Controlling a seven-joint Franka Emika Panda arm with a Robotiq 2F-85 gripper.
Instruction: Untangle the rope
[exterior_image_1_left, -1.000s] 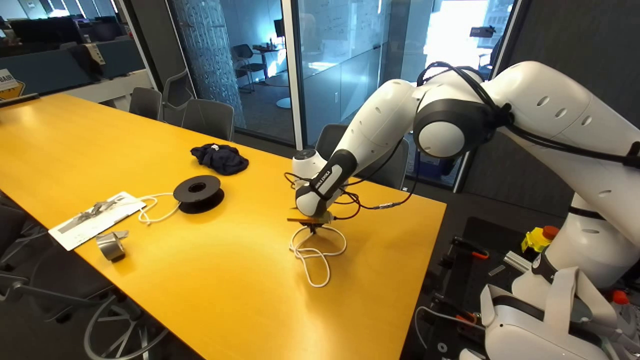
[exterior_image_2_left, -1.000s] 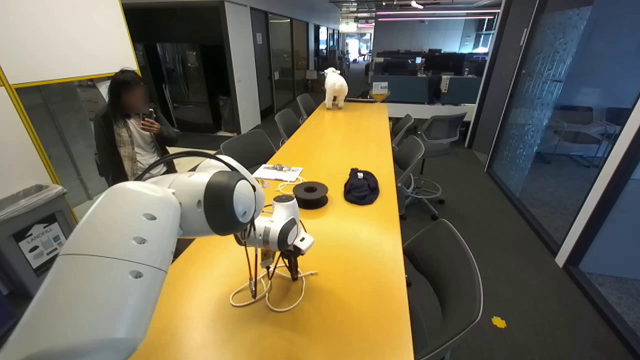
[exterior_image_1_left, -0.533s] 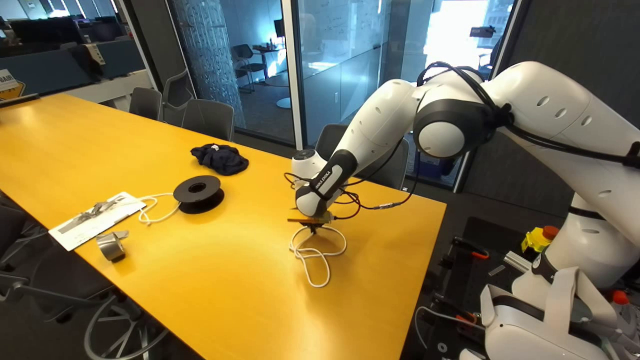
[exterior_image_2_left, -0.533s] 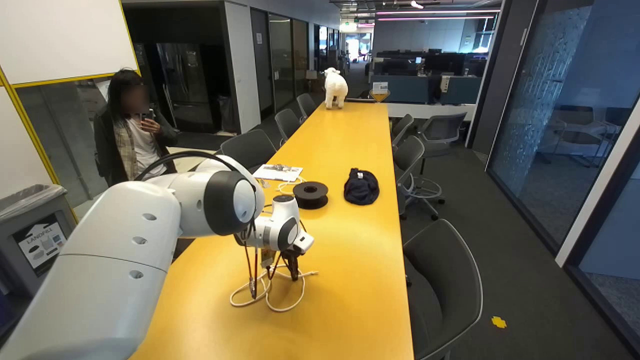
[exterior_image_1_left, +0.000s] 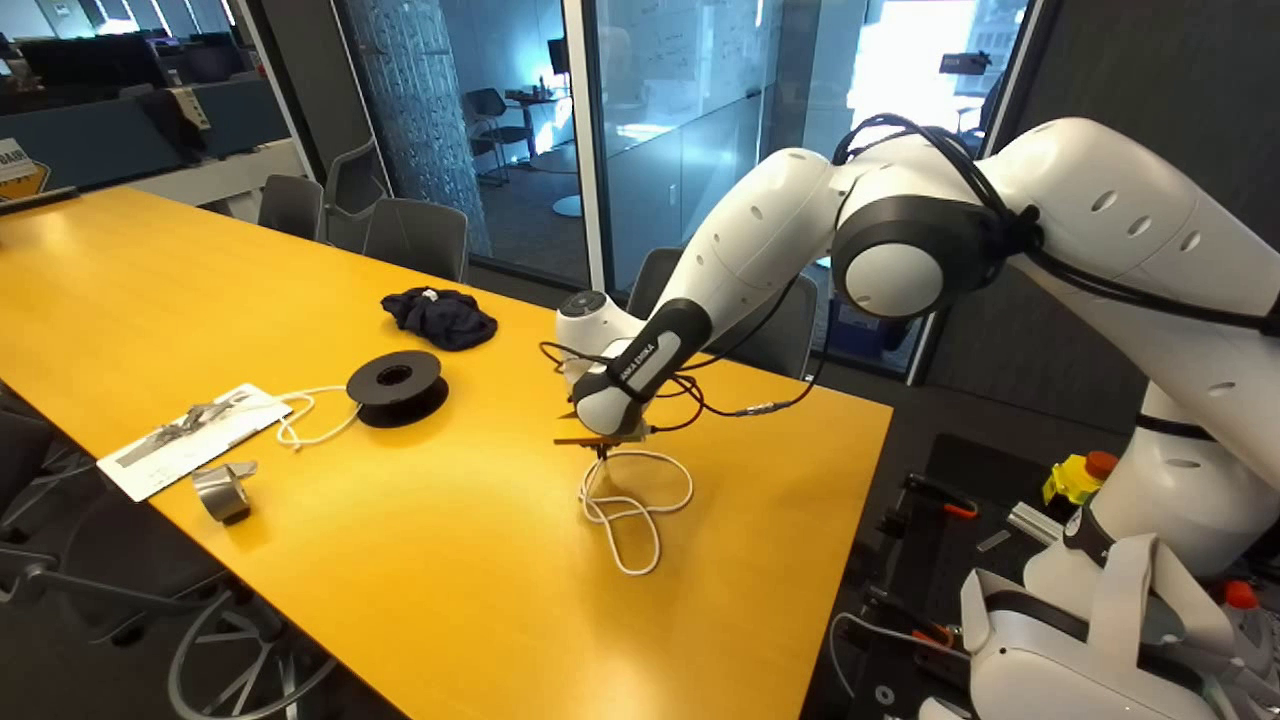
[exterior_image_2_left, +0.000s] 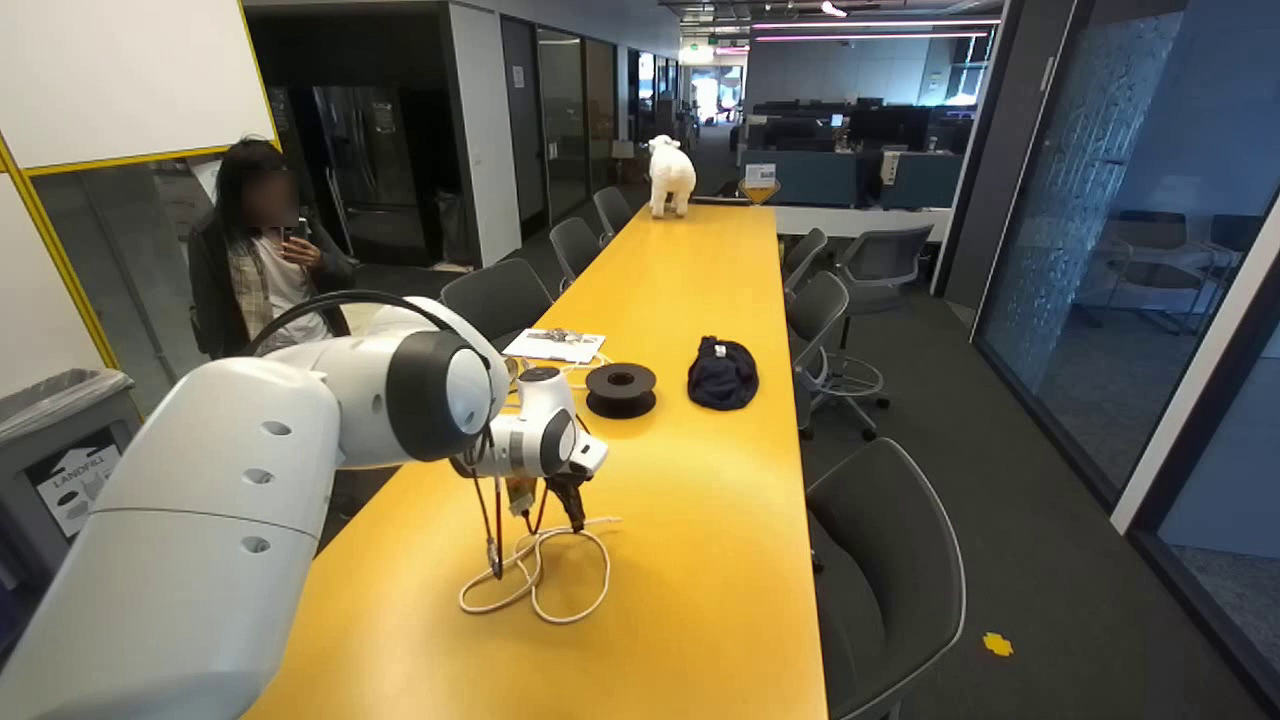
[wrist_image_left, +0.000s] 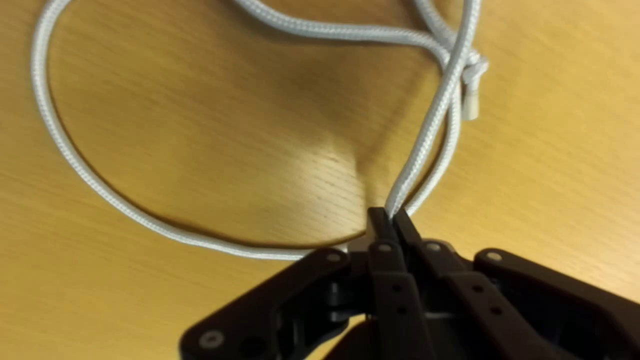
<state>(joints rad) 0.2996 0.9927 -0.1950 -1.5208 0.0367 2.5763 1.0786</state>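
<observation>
Gripper (wrist_image_left: 392, 216): jaws nearly together, the narrow remaining gap filled by one strand of the rope (wrist_image_left: 424, 137), which is clamped at the fingertips. A second strand passes just beside the fingertips; whether it is also pinched cannot be told. From the grip, the clamped strand runs toward the top of the wrist view and crosses over other strands next to a small knot (wrist_image_left: 475, 66) with a pale tip (wrist_image_left: 470, 106). A wide loop curves through the left of the same view and passes behind the finger linkage.

Rope location: at and around the gripper, lying in crossing loops on the yellow table (exterior_image_1_left: 450, 580) in both exterior views.

Arm (exterior_image_1_left: 735, 240): extended over the table, gripper directed downward.

Surroundings: a black spool (exterior_image_1_left: 400, 411) rests well apart from the rope. A separate white cord (exterior_image_1_left: 318, 390) extends between the spool and a flat white strip (exterior_image_1_left: 145, 478) bearing small grey items. A tape roll (exterior_image_1_left: 215, 492) sits just beside the strip. A dark blue cloth (exterior_image_1_left: 440, 320) lies near the spool.
</observation>
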